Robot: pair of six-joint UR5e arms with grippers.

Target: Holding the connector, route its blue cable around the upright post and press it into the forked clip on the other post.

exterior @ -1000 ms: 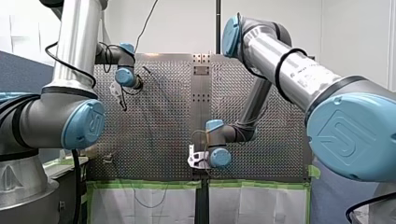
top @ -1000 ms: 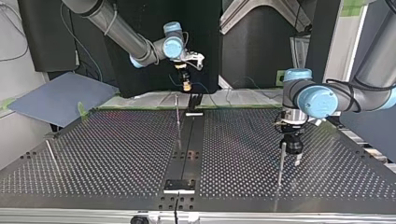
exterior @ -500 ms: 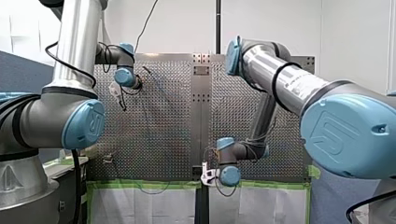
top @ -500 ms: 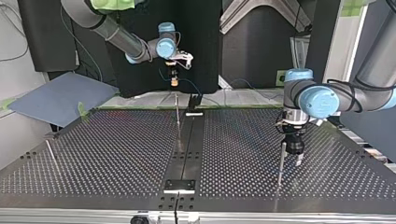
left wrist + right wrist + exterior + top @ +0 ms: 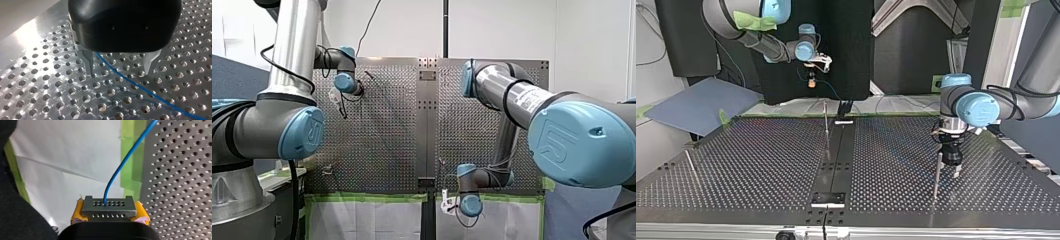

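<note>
your right claw (image 5: pixel 109 216) pinches the connector (image 5: pixel 109 206) well clear of the post (image 5: pixel 826 120), mid-routing; next, sweep the cable (image 5: pixel 125 157) around it.

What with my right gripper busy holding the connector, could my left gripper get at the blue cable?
Probably yes: my left gripper hangs open over the table, the blue cable passing between its fingers, nothing blocking.

Perforated table (image 5: pixel 761 165), dark centre strip (image 5: pixel 835 160); thin upright post (image 5: pixel 826 120); blue cable (image 5: pixel 130 82) over it
</note>
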